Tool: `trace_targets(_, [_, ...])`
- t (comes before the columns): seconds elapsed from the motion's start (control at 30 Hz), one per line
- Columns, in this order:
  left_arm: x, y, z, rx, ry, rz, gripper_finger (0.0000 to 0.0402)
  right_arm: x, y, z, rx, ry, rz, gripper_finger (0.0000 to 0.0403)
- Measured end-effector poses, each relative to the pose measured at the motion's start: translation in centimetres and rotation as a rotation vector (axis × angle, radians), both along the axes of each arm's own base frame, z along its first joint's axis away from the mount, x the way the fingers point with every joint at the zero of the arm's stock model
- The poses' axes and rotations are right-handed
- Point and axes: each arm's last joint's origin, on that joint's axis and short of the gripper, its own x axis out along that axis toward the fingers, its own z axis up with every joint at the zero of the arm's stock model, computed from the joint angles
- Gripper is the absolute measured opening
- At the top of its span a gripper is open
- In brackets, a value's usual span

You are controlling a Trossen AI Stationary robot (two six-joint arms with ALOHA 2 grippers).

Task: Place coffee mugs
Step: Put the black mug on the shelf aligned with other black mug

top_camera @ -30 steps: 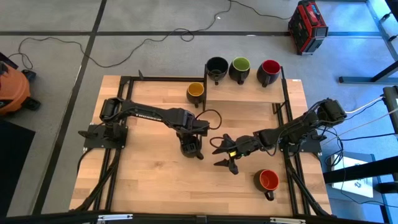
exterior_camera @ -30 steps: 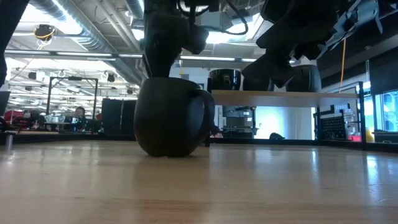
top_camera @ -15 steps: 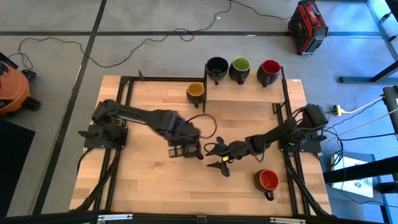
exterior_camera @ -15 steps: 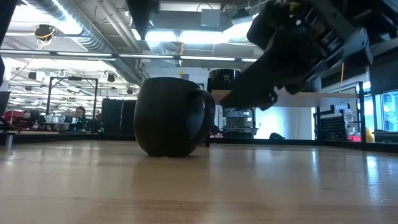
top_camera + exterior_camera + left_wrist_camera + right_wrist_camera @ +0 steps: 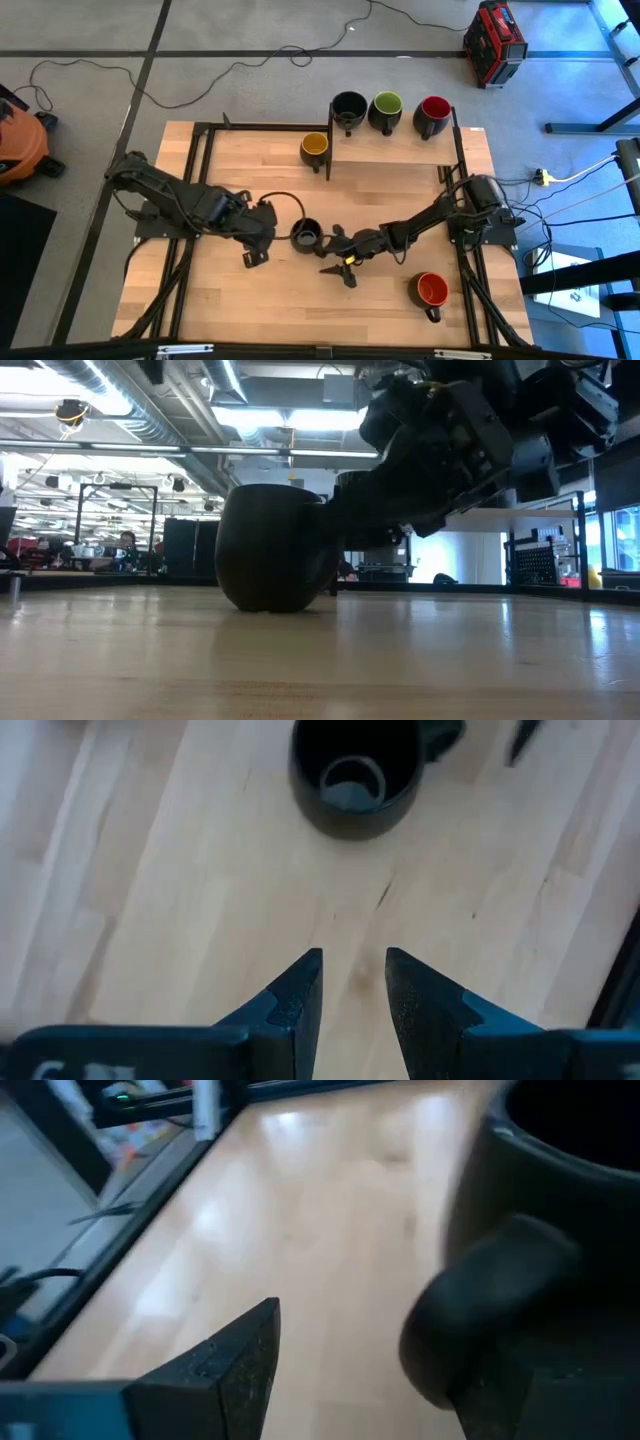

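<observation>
A black mug (image 5: 306, 236) stands upright on its base in the middle of the table, also seen in the low view (image 5: 268, 548). My right gripper (image 5: 332, 256) is open and low at the mug's right side. In the right wrist view the mug's handle (image 5: 490, 1305) stands between its fingers (image 5: 225, 1365); no touch shows. My left gripper (image 5: 254, 247) is to the left of the mug and above the table. It is open, with a narrow gap between its fingers (image 5: 296, 1005), and it looks down on the mug (image 5: 354, 768).
On a raised shelf (image 5: 395, 145) at the far side stand a black (image 5: 348, 107), a green (image 5: 386, 108) and a red mug (image 5: 433, 112). A yellow mug (image 5: 314, 147) stands on the table beside the shelf. An orange-red mug (image 5: 431, 290) stands near the right front.
My left gripper has come up off the black mug and drawn back toward the table's left edge. The mug stays upright where it was. My right gripper has sunk and moved left, up to the mug's handle side, still open.
</observation>
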Motion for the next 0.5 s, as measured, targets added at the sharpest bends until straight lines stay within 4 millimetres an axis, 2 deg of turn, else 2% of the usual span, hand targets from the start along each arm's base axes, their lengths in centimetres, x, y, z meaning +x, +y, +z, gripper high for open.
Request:
trace_targets(0.13, [-0.8, -0.1, -0.2, -0.021, -0.003, 0.048, 0.0106, 1.2, 0.4, 0.0, 0.010, -0.016, 0.029, 0.0234])
trace_targets(0.23, [-0.9, -0.5, -0.4, -0.012, -0.003, 0.039, 0.0106, 1.5, 0.5, -0.1, -0.001, -0.018, 0.033, 0.0215])
trace_targets(0.37, [-1.0, -0.9, -0.5, 0.007, -0.006, 0.023, 0.0105, 1.5, 0.4, -0.2, -0.014, -0.013, 0.028, 0.0166])
trace_targets(0.5, [-1.1, -1.0, -0.4, 0.050, -0.025, 0.023, 0.0105, 1.5, 0.4, -0.3, -0.056, -0.006, 0.022, 0.0099])
